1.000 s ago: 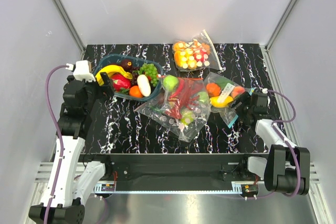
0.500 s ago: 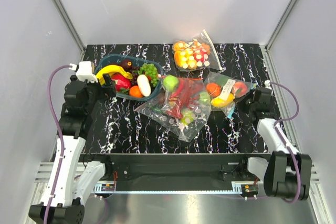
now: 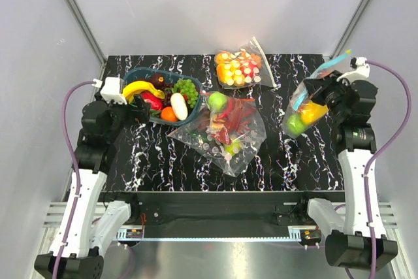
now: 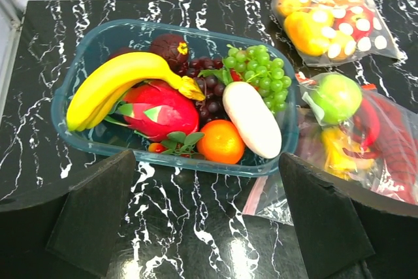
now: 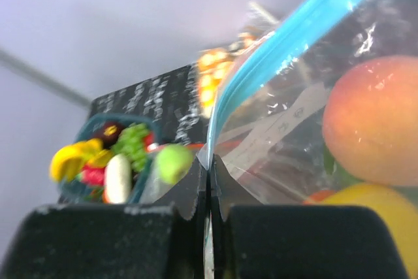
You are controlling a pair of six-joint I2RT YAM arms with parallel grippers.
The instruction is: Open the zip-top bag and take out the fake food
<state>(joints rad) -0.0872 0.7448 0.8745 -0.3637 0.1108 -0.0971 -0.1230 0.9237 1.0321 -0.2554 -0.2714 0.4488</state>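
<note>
Right wrist: zip-top bag (image 5: 290, 40) between fingers (image 5: 104, 240)

teal fruit tub (image 4: 196, 31) sits just beside the pepper bag (image 3: 230, 136).

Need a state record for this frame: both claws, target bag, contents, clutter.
left: left claw open, holding nothing, facing teal bin
right: right claw shut on zip-top bag at its blue zipper strip
bag: hangs from the claw, over the table's right side
contents: fake food inside
clutter: pepper bag; bag of orange pieces
</note>
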